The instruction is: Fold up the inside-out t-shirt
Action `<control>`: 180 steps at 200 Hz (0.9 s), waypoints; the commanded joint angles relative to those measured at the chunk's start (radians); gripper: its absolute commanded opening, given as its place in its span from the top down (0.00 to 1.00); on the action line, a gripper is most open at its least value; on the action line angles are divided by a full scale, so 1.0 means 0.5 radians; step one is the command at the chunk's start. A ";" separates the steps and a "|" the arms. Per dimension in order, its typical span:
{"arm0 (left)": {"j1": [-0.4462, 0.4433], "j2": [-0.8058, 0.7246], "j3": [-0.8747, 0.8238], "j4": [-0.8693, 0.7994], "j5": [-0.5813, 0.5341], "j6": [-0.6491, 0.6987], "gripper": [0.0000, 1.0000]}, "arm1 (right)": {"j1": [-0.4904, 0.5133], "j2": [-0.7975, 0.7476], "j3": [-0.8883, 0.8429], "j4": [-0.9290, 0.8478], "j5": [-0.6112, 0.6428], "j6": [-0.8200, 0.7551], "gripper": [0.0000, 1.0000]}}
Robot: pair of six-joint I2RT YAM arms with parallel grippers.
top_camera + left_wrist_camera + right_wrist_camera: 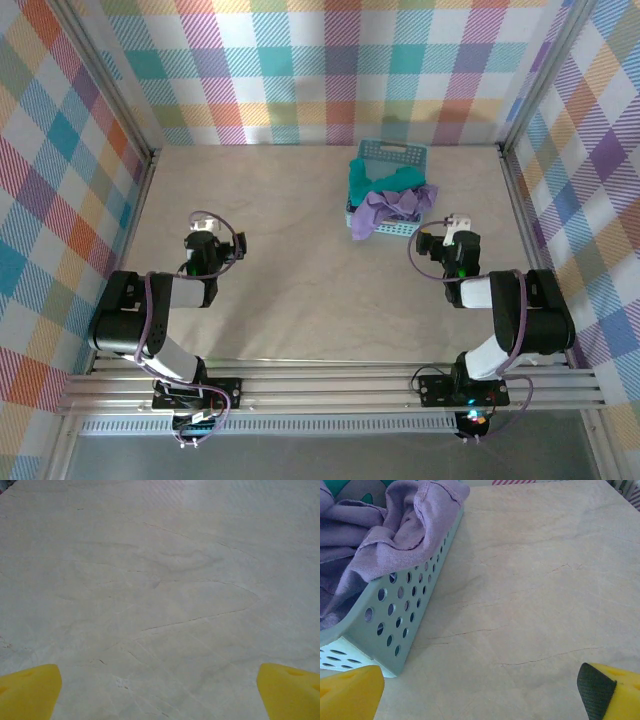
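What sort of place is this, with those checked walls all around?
Probably a robot test booth, not a home: a left arm and right arm bolted to a metal rail at a marble-look table, plaid walls closing it in, and a basket holding a purple t-shirt.

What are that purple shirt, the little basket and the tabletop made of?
The purple t-shirt looks like soft matte knit cotton: limp folds, stitched hem. The basket seems moulded plastic, smooth teal walls punched with round holes. The table looks like pale marble or a stone-look sheet, faint veins and cracks.
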 commanded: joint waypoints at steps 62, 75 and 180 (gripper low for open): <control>-0.004 0.004 -0.020 0.086 -0.010 -0.011 0.00 | 0.007 -0.022 0.025 0.067 -0.034 -0.014 0.00; -0.004 0.005 -0.021 0.085 -0.009 -0.010 0.00 | 0.007 -0.024 0.025 0.068 -0.037 -0.014 0.00; -0.001 -0.004 -0.027 0.096 -0.011 -0.012 0.00 | 0.005 -0.035 0.010 0.095 -0.008 -0.009 0.00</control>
